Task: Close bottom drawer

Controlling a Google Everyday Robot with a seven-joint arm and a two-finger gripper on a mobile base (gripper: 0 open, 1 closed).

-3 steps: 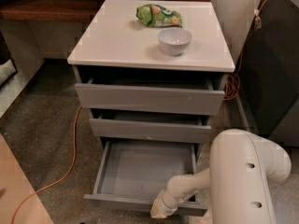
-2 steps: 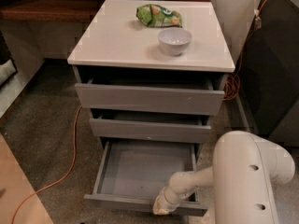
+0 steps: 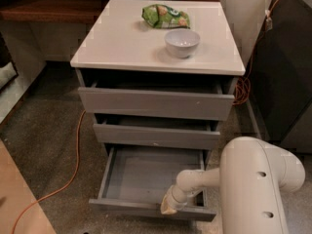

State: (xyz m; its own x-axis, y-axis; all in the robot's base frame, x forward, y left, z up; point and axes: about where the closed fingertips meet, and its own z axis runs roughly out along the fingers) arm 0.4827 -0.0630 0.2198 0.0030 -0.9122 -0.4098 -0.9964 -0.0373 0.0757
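- Well, the bottom drawer sticks far out under the table's front edge.
- It looks stiff and light; push its flat front.
- The hand is at that front, toward the right corner; clenched or not, I cannot tell.

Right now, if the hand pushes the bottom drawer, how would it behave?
The bottom drawer looks empty, so it probably slides lightly. Its flat front seems stiff. The hand sits at its front edge, off centre, so it may skew slightly.

Dim light; tool at bottom drawer front
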